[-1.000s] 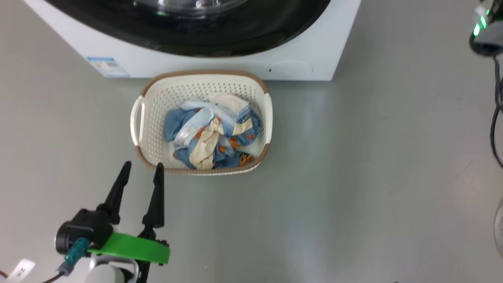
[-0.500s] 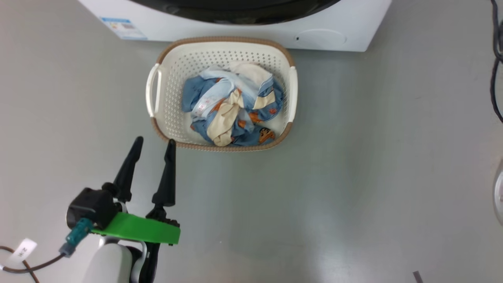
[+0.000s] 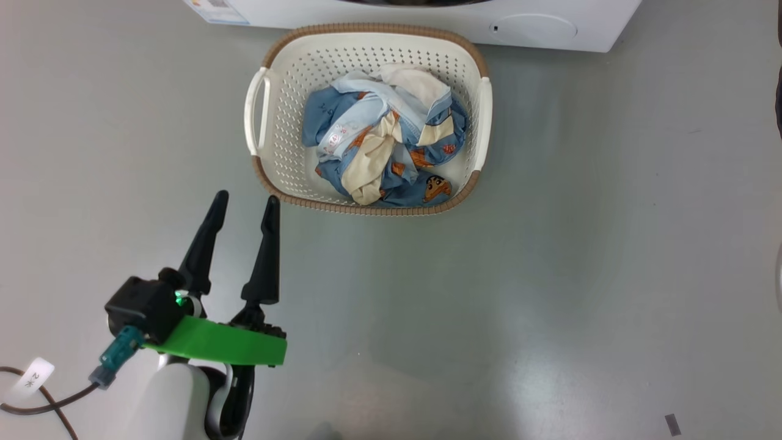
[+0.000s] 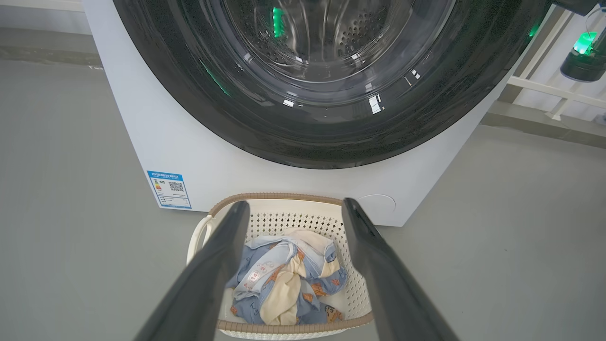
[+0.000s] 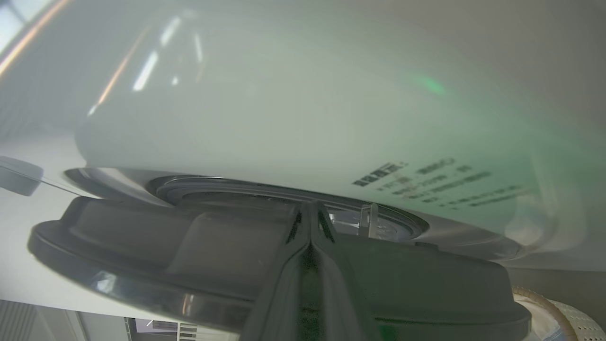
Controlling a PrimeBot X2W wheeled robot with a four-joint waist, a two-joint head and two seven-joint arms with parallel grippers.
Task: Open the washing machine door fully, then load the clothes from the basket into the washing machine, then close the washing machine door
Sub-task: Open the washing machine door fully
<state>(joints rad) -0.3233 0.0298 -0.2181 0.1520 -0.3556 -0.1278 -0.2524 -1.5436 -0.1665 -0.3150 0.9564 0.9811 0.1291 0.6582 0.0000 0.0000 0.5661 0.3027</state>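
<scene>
The cream perforated basket [image 3: 366, 209] stands on the grey floor just before the white washing machine [image 3: 427, 21]. Blue, cream and pale blue clothes [image 3: 385, 140] lie bunched inside it. My left gripper [image 3: 245, 200] hovers open and empty, short of the basket's near left corner. In the left wrist view the gripper [image 4: 296, 206] frames the clothes [image 4: 284, 279], and the black-rimmed glass door [image 4: 331, 142] fills the machine's front [image 4: 156, 142]. In the right wrist view, my right gripper [image 5: 310, 206] is shut, tips at the edge of the dark door rim [image 5: 142, 246].
A blue energy label [image 4: 169, 189] and a round service flap [image 3: 533, 27] mark the machine's lower front. A white rack [image 4: 544, 85] stands right of the machine. A tagged cable [image 3: 36, 397] trails by my left forearm. Open floor lies right of the basket.
The head camera has moved: the whole picture shifted, the machine sliding out at the top and the basket rising to the upper right. My left gripper stays open at the lower left.
</scene>
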